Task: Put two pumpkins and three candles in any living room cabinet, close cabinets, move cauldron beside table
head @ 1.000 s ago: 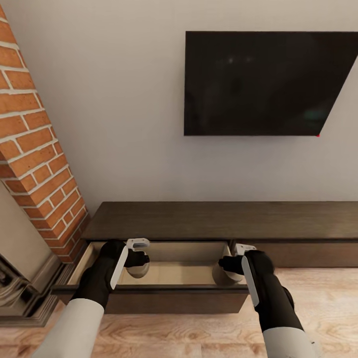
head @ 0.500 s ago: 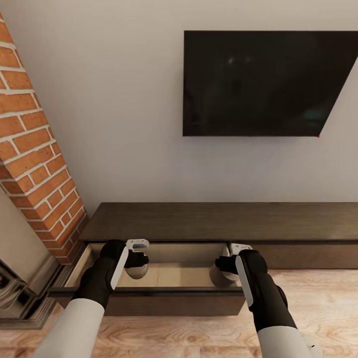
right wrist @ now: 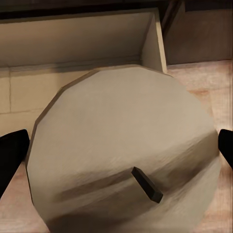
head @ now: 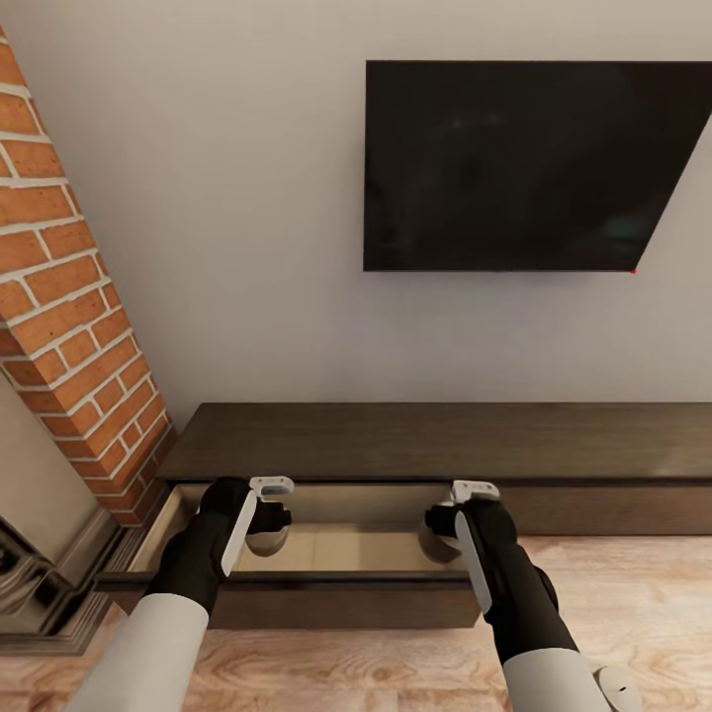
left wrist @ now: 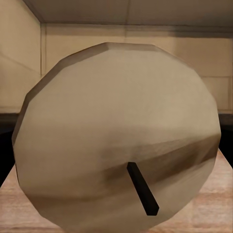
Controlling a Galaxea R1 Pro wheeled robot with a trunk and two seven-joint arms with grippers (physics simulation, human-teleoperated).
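Below the wall-mounted television [head: 524, 166], the long dark-brown cabinet [head: 445, 440] is standing with its leftmost drawer [head: 297, 588] pulled out, showing a pale wood interior, while the brick fireplace [head: 69, 326] is rising at the left edge of the head view. Both arms are reaching over the open drawer from the plank floor [head: 633, 603] side. The left gripper [head: 269, 516] is holding one candle [head: 269, 539] above the left part of the drawer; in the left wrist view this candle [left wrist: 116, 136] is presenting its pale round top and short dark wick, with the drawer's back wall behind it, and the fingers themselves are showing on both sides of the candle. The right gripper [head: 443, 522] is holding a second candle [head: 435, 544] over the right part of the same drawer; in the right wrist view the two dark fingertips [right wrist: 12, 150] are sitting at opposite sides of the candle [right wrist: 121, 160], clamped against its body, and the drawer's right side wall is lying just beyond it. Whether either candle is touching the drawer bottom cannot be told. The two candles are sitting well apart, one toward each end of the drawer
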